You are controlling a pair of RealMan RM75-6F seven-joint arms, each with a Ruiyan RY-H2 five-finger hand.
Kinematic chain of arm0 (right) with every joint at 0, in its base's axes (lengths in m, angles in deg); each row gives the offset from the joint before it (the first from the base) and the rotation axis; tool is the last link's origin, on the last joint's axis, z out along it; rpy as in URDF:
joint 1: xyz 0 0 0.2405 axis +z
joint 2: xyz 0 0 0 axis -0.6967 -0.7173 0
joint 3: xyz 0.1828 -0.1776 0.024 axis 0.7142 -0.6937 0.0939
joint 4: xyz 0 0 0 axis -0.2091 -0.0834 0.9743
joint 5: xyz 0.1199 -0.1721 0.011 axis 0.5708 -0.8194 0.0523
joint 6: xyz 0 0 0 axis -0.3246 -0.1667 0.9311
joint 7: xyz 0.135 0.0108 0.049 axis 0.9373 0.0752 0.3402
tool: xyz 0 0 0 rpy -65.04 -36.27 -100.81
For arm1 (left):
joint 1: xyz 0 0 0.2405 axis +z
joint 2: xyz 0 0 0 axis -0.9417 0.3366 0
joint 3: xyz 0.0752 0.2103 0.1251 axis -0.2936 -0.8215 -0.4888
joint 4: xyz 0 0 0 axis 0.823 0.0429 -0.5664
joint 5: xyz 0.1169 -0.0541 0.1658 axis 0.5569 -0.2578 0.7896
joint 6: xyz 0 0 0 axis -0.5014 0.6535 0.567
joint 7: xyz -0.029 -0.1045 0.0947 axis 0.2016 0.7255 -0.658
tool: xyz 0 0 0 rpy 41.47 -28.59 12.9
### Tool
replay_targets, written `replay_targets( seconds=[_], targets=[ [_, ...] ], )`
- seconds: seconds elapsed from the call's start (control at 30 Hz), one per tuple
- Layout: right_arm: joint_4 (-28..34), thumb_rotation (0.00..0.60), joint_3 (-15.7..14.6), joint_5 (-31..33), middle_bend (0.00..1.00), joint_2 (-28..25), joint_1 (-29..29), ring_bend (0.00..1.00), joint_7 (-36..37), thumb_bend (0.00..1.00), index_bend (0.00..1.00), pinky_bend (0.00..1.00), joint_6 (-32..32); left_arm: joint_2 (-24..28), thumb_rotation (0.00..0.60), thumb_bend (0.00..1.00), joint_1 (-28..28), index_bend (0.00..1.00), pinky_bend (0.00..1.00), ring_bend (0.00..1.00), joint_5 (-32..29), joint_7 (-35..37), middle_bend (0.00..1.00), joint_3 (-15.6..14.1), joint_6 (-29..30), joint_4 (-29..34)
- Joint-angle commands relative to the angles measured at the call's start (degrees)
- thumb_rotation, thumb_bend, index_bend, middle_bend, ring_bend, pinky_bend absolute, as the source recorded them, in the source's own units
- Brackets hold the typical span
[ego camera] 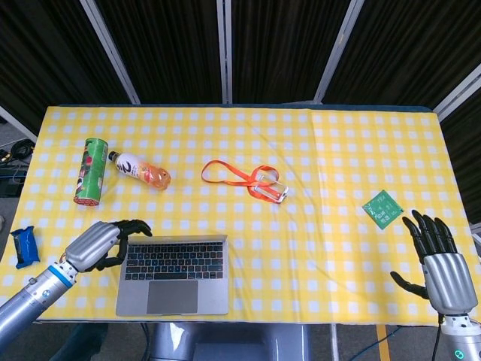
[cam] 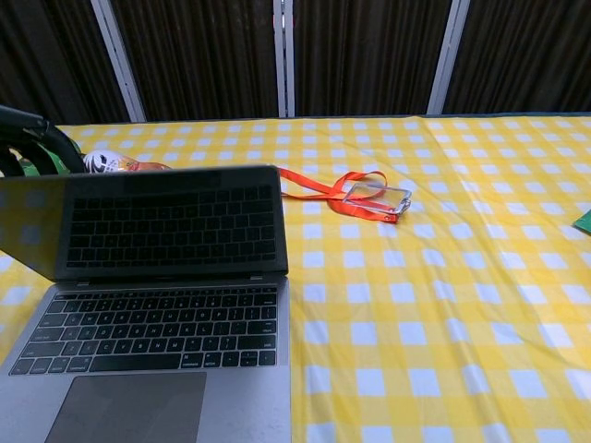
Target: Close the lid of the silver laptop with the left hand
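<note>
The silver laptop sits at the table's front left, with its lid tilted well forward over the keyboard, which mirrors in the dark screen. My left hand is at the lid's top left corner. Its dark fingers curl over the upper edge and the thumb sits below, and it pushes the lid from behind. In the chest view only a dark piece of the left hand shows behind the lid. My right hand hovers at the front right with its fingers spread, holding nothing.
Behind the laptop lie a green can and an orange drink bottle. An orange lanyard with a card holder is mid-table. A green packet lies near my right hand and a blue packet at the left edge.
</note>
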Motion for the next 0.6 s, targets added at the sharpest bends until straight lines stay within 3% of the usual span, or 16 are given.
replay_targets(
  seconds=[0.03, 0.3, 0.6],
  targets=[
    [0.0, 0.600, 0.0, 0.0, 0.00, 0.0, 0.0, 0.00, 0.0, 0.00, 0.00, 0.00, 0.0, -0.1, 0.600, 1.00, 0.2, 0.28, 0.40, 0.27, 1.7, 0.4, 0.22, -1.5, 0.4, -0.1],
    [0.1, 0.600, 0.0, 0.0, 0.00, -0.2, -0.1, 0.00, 0.2, 0.00, 0.00, 0.00, -0.1, -2.7, 0.600, 1.00, -0.1, 0.28, 0.40, 0.27, 4.6, -0.7, 0.22, -4.9, -0.4, -0.7],
    [0.0, 0.600, 0.2, 0.2, 0.00, -0.5, -0.2, 0.00, 1.1, 0.00, 0.00, 0.00, -0.3, -7.7, 0.600, 1.00, -1.3, 0.28, 0.40, 0.27, 3.7, -2.9, 0.22, -7.5, -3.8, -2.1]
  ],
)
